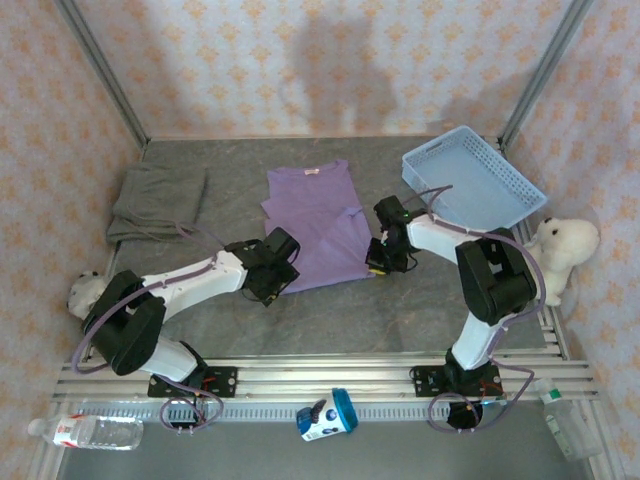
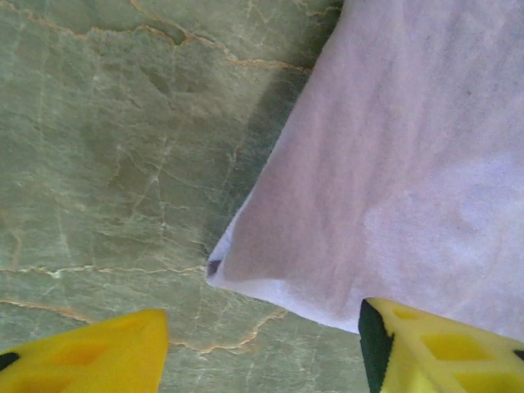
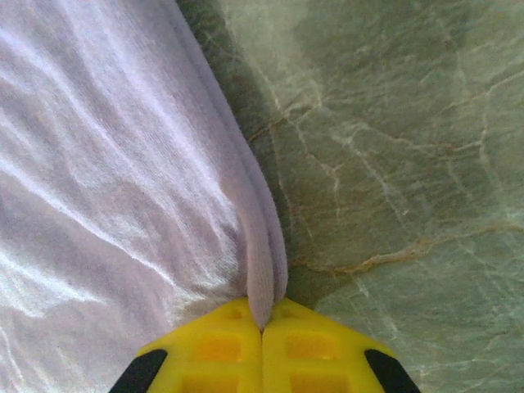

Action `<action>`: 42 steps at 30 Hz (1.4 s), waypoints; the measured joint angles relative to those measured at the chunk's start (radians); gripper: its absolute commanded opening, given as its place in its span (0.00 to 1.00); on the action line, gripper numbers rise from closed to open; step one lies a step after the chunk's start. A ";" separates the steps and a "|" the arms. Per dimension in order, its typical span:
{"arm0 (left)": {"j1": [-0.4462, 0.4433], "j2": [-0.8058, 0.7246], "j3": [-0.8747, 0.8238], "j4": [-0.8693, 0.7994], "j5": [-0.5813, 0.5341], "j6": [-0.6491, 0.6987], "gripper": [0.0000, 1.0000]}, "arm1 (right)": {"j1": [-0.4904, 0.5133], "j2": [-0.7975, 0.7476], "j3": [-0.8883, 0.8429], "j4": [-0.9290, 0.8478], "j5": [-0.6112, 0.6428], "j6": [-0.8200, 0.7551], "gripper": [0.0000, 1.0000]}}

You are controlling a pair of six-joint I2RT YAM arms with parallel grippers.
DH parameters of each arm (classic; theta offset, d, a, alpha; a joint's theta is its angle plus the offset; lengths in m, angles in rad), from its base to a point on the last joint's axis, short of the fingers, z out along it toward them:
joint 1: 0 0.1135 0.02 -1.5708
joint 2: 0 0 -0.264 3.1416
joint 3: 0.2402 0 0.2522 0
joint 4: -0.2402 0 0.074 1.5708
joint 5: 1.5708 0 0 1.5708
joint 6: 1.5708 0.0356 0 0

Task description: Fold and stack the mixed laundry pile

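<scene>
Top view: the lavender T-shirt point(image 1: 320, 225) lies flat mid-table, with the grey-olive garment point(image 1: 155, 200) at ten o'clock. Left wrist: the left gripper point(image 2: 262, 360) has its fingers spread about the shirt's corner. Right wrist: the right gripper point(image 3: 264, 332) pinches the shirt's side edge. The cloth looks soft, light and limp, and is probably best taken by its corners.

White-and-black jointed arms point(image 1: 190, 272), lilac cables point(image 1: 540, 280), yellow pincer fingers point(image 3: 213, 352) with black edges

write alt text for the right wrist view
The yellow right gripper is shut on the folded edge of a purple T-shirt, pinching it at the bottom centre. The shirt spreads across the left, and green marbled table lies to the right.
</scene>
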 measured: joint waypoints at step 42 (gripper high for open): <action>-0.235 -0.194 0.143 -0.249 -0.296 -0.102 0.00 | 0.029 -0.555 -0.068 -0.254 -0.076 0.063 0.00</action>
